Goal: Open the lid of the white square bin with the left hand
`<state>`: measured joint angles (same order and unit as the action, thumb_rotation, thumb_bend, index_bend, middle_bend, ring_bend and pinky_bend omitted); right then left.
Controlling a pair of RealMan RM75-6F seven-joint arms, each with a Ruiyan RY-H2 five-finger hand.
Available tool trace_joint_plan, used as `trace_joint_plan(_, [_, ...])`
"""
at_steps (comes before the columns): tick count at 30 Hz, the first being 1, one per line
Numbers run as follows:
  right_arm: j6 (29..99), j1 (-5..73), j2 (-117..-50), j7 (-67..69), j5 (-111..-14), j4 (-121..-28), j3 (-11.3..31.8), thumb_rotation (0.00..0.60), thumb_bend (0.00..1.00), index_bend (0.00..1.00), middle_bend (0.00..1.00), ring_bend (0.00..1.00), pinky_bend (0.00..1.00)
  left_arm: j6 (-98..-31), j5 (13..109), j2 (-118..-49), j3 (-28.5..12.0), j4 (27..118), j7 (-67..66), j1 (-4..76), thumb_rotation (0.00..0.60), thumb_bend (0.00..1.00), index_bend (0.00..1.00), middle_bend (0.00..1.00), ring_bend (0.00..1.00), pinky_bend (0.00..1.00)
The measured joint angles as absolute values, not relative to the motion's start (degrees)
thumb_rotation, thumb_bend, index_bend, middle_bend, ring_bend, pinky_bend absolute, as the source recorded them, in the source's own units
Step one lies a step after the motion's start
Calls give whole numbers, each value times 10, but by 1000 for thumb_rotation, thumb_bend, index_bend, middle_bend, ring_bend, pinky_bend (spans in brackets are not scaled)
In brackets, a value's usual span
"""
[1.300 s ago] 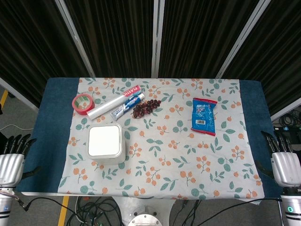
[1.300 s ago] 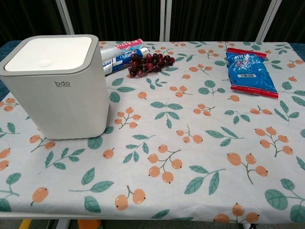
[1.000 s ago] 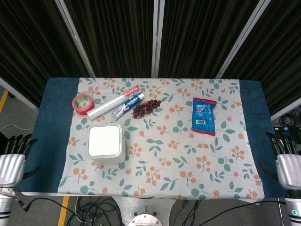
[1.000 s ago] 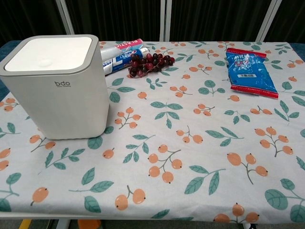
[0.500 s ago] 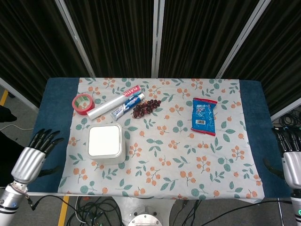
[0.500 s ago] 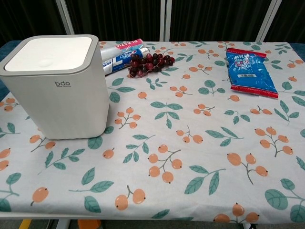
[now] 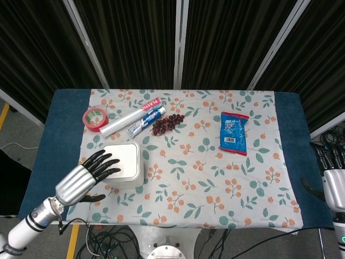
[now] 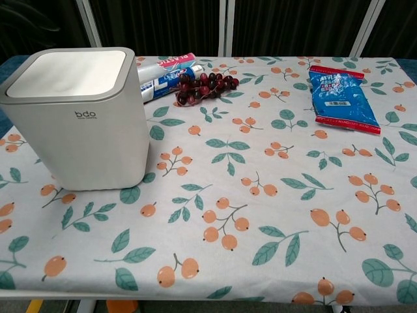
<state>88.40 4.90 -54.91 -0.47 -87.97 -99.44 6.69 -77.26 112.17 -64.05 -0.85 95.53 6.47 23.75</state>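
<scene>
The white square bin (image 7: 127, 163) (image 8: 78, 124) stands on the left half of the table with its lid (image 8: 66, 72) flat and closed. My left hand (image 7: 86, 176) hovers at the bin's left side in the head view, fingers spread, fingertips (image 7: 110, 162) over the lid's left edge; whether they touch it I cannot tell. It holds nothing. My right hand (image 7: 335, 181) hangs off the table's right edge, fingers apart and empty. The chest view shows only my left hand's dark fingers, at the top left.
Behind the bin lie a red tape roll (image 7: 95, 118), a plastic-wrap roll (image 7: 131, 116), a toothpaste tube (image 7: 145, 122) and dark grapes (image 7: 166, 123) (image 8: 203, 87). A blue snack packet (image 7: 234, 133) (image 8: 343, 98) lies at the right. The flowered cloth (image 7: 215, 178) covers the table.
My left hand has swung up and right from the table's left edge to the bin's left side. The right hand rose slightly at the right edge. The bin's lid stays closed.
</scene>
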Motion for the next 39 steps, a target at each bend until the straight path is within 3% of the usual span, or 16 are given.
trace_joint_plan(8, [880,49,-551,0,-876,-989,64,600,141,18,123,0,0,-699,1079,-653,-13,961,47,280,600,22,227,165,76,17])
trace_joint_plan(22, [878,48,-556,10,-876,-980,61,600,141,18,123,0,0,-663,1034,-660,6,972,22,292,600,18,311,275,147,25])
trace_joint_plan(28, [885,46,-557,15,-878,-978,61,600,141,18,123,0,0,-723,1034,-659,-4,969,25,277,600,17,309,267,146,26])
trace_joint_plan(39, [889,43,-560,26,-880,-970,59,600,141,18,123,0,0,-895,975,-620,-38,964,50,184,600,18,297,244,146,26])
